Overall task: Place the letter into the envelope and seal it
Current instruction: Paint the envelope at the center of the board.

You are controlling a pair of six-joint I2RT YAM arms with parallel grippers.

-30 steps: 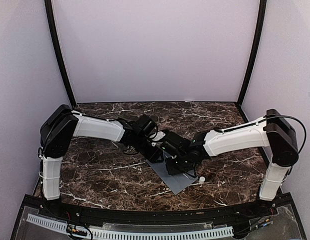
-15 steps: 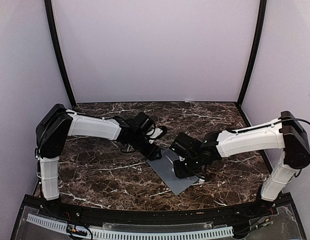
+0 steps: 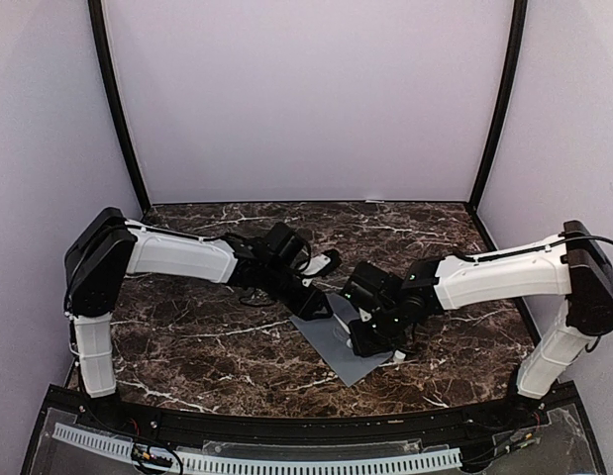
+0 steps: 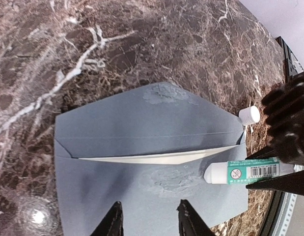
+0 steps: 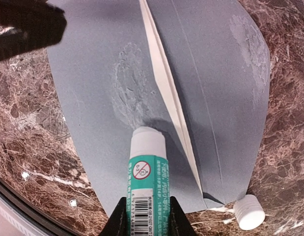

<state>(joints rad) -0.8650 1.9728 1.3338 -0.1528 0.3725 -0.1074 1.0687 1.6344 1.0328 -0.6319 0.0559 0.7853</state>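
Dark marble table [image 3: 187,346] with white veins, closed in by pale lilac walls [image 3: 306,99]. A grey envelope [image 4: 142,128] lies flat near the table's middle, between the two arms, with its pointed flap open. The cream letter [image 4: 152,158] sits inside, only a thin edge showing at the mouth. Dull smears mark the flap's tip and the envelope's body. The right end effector [image 5: 144,214] is clamped on a green-labelled glue stick [image 5: 148,182], whose white tip is at the smear on the body; contact cannot be told. A white cap [image 5: 249,212] stands on the table just beside the envelope's right corner. The left end effector [image 4: 151,223] hovers over the envelope's edge, fingers apart with nothing between them.
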